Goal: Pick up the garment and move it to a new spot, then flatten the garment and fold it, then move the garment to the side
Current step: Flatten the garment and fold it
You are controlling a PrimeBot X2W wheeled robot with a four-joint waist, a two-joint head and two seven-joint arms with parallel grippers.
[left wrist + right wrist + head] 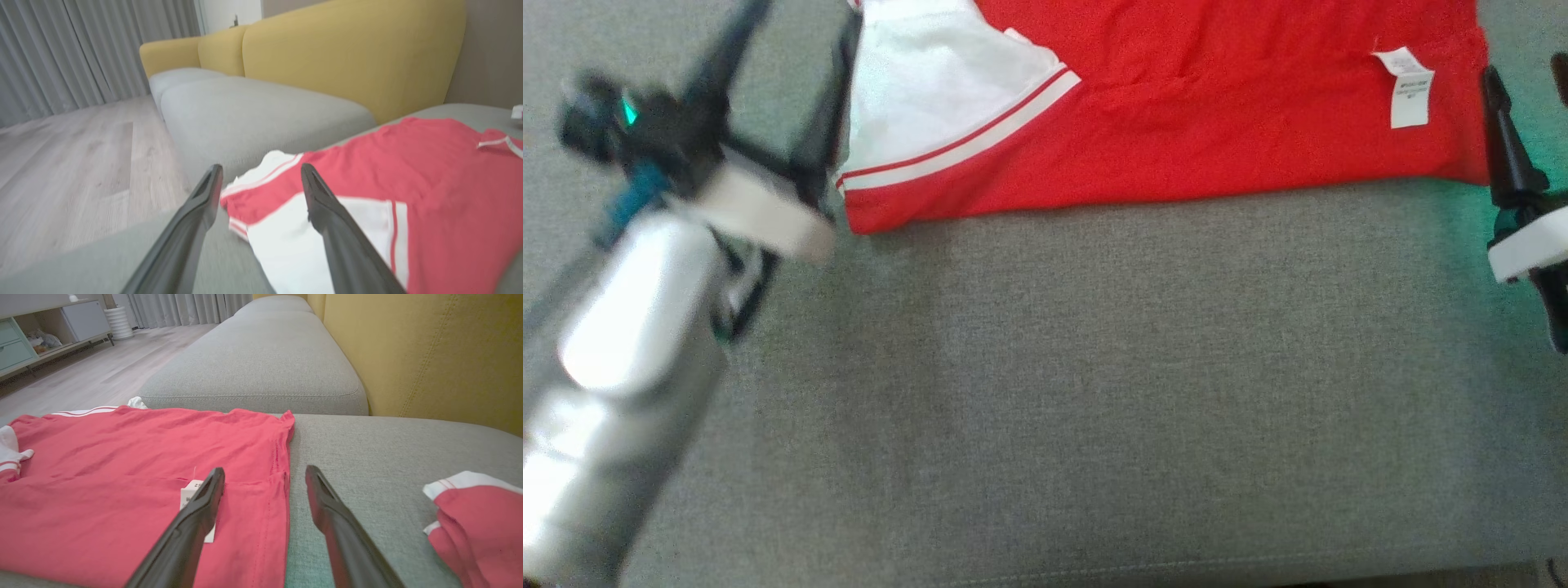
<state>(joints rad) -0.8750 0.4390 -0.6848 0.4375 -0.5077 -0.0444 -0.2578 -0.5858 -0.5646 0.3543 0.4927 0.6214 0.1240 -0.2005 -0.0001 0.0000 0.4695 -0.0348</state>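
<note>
Where the red fabric shirt (1176, 98) with white, red-striped sleeve (931, 90) lies on the grey woven sofa cushion (1045, 367), its sleeve end sits beyond the fingertips of the left gripper (261, 171), its hem edge between those of the right gripper (265, 469), both pairs spread, empty; a neat fold likely needs both ends pinched level. Far edge cut off; red-and-white cloth (474, 514) right of the right fingers unidentifiable

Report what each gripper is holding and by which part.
Nothing is held. The left gripper and right gripper both stand open, and the red shirt lies free on the grey cushion.
</note>
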